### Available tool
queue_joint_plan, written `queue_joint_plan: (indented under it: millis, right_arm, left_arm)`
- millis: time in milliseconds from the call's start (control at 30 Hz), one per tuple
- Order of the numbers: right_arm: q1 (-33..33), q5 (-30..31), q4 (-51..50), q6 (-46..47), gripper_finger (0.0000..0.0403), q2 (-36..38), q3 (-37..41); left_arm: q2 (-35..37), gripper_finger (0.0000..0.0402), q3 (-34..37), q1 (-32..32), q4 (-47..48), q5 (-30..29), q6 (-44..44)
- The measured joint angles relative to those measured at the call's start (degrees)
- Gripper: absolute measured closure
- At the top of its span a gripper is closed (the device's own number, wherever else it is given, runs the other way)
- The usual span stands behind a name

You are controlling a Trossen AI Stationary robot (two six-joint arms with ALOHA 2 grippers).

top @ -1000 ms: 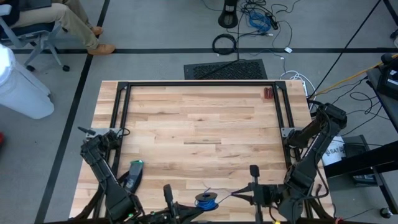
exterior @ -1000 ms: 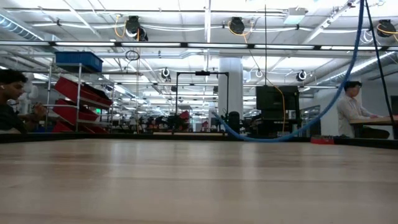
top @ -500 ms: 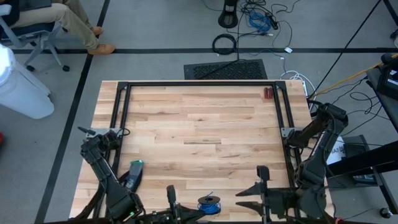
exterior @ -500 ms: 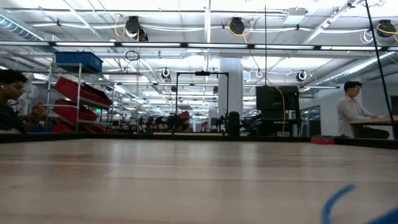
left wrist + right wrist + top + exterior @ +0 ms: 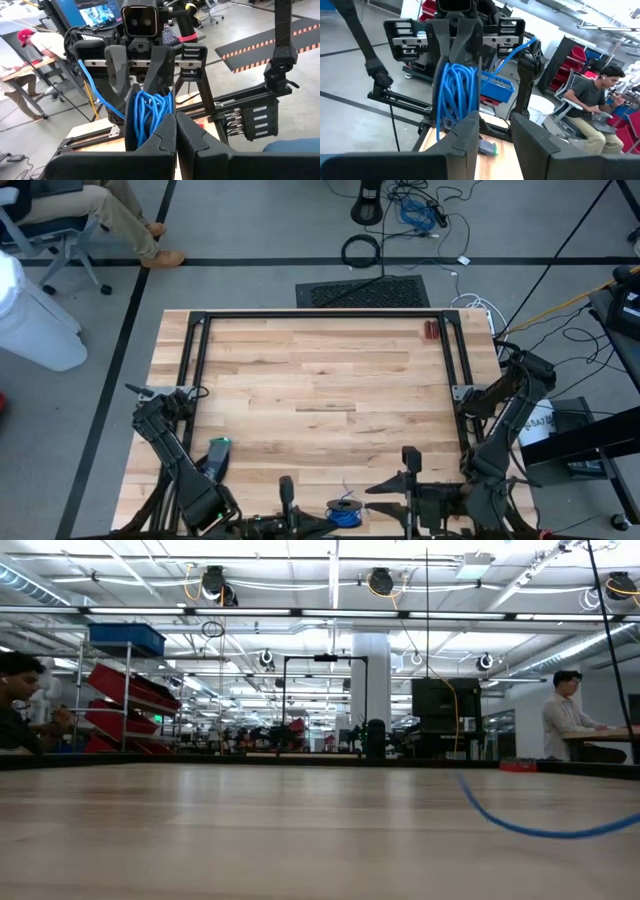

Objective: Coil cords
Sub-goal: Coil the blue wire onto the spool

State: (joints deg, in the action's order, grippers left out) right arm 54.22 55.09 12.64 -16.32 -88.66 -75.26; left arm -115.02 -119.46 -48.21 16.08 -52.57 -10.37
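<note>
Hanging between the two grippers at the near edge of the table (image 5: pixel 320 380), the blue cord bundle (image 5: pixel 343 512) is seen as a small coil with a thin tail rising from it. The left gripper (image 5: pixel 288 498) is positioned just left of the bundle, high over the table's front edge. Its fingers (image 5: pixel 160 142) are pressed tight together in the left wrist view, with the coiled blue loops (image 5: pixel 150 112) directly beyond the fingertips; whether a strand is pinched there cannot be told. The right gripper (image 5: pixel 408 492) is set just right of the bundle, and its fingers (image 5: pixel 465 135) are held apart, released, with a clear gap between them. In the right wrist view the cord (image 5: pixel 454 90) is seen wound on a black spool at the opposing gripper's closed fingers. A loose blue strand (image 5: pixel 530 825) is recorded curving low across the table surface in the low view. A dark handheld object with a green tip (image 5: pixel 212 460) is noted lying on the wood by the left arm. A seated person (image 5: pixel 592 107) is visible beyond the table.
</note>
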Motion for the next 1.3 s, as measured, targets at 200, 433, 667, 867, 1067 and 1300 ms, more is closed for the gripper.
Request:
queue_joint_plan:
  millis: [200, 433, 667, 867, 1067, 1300]
  right_arm:
    - [-0.6, -3.2, -0.1, 0.5, 0.0300, 0.0, 0.0]
    - [-1.2, -4.5, 0.0, 0.6, 0.0300, 0.0, 0.0]
    - [-2.2, -4.7, 0.0, 0.6, 0.0306, -0.5, 0.0]
    - [-3.7, -8.9, 0.0, 0.6, 0.0328, -1.2, 0.0]
    - [-4.0, -10.8, -0.3, -0.4, 0.0374, -1.3, 0.0]
    - [-3.9, -11.0, -0.2, -0.4, 0.0400, -1.3, 0.0]
  left_arm:
    - [0.0, 0.0401, 0.0, 0.0, 0.0, 0.0, 0.7]
    - [-0.1, 0.0401, 0.0, 0.1, 0.0, 0.5, 0.8]
    - [-0.1, 0.0401, 0.0, 0.1, 0.0, 0.5, 0.9]
    - [-0.1, 0.0401, 0.0, 0.5, 0.7, 1.7, 1.3]
    - [-0.1, 0.0401, 0.0, 1.2, 2.3, 2.2, 2.6]
    - [-0.1, 0.0401, 0.0, 1.4, 2.4, 2.4, 2.6]
